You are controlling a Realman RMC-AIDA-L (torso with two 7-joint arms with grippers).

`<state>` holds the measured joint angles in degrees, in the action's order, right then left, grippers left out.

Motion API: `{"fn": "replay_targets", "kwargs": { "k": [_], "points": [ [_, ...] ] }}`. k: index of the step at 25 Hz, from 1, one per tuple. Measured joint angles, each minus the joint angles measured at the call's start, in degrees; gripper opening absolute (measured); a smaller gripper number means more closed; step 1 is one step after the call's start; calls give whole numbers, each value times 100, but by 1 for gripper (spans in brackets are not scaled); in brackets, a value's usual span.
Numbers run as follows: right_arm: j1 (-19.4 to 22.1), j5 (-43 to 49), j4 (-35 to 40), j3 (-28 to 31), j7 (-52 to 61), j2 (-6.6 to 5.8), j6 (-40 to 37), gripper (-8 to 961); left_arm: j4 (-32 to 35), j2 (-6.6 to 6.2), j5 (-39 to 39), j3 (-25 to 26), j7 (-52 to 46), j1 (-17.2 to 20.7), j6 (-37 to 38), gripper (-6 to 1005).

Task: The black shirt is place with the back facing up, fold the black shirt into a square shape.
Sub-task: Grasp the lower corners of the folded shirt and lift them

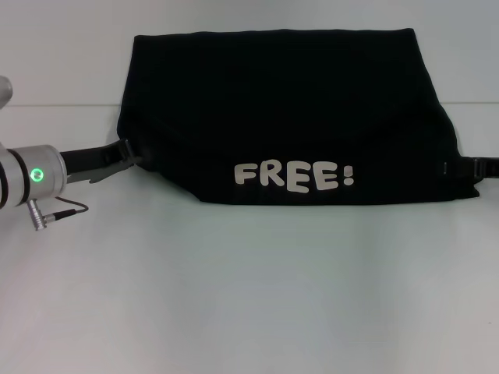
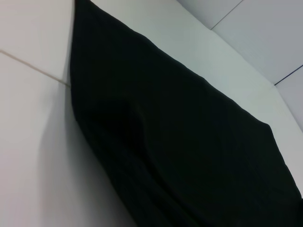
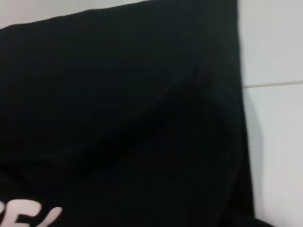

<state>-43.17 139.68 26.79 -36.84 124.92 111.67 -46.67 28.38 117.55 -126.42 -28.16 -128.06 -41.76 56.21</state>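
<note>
Head view has the shirt [image 1: 288, 117] lying far-centre on the white surface [image 1: 234, 296], already doubled so the "FREE!" lettering [image 1: 295, 176] faces up along its near edge, with the left claw [image 1: 125, 156] at its left edge and the right claw [image 1: 468, 167] at its right edge; the left is clenched, but I cannot tell whether the right is. Left wrist view shows only soft black cloth draping with a shallow crease. Right wrist view shows the same limp fabric, which I judge light and floppy, best pinched at the side edges through both layers.
</note>
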Motion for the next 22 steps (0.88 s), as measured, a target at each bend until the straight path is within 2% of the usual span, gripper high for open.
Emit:
{"fn": "replay_targets", "kwargs": {
  "k": [5, 11, 19, 22],
  "points": [
    [-56, 1, -7, -8, -4, 17, -394, 942, 3, 13, 21, 3, 0, 15, 73, 3],
    [-21, -12, 96, 40, 68, -39, -938, 941, 3, 24, 61, 3, 0, 19, 103, 2],
    [94, 22, 287, 40, 290, -75, -976, 941, 2, 31, 107, 3, 0, 17, 136, 2],
    [112, 10, 424, 44, 415, -97, -1210, 941, 1, 31, 128, 3, 0, 16, 140, 2]
  ]
}}
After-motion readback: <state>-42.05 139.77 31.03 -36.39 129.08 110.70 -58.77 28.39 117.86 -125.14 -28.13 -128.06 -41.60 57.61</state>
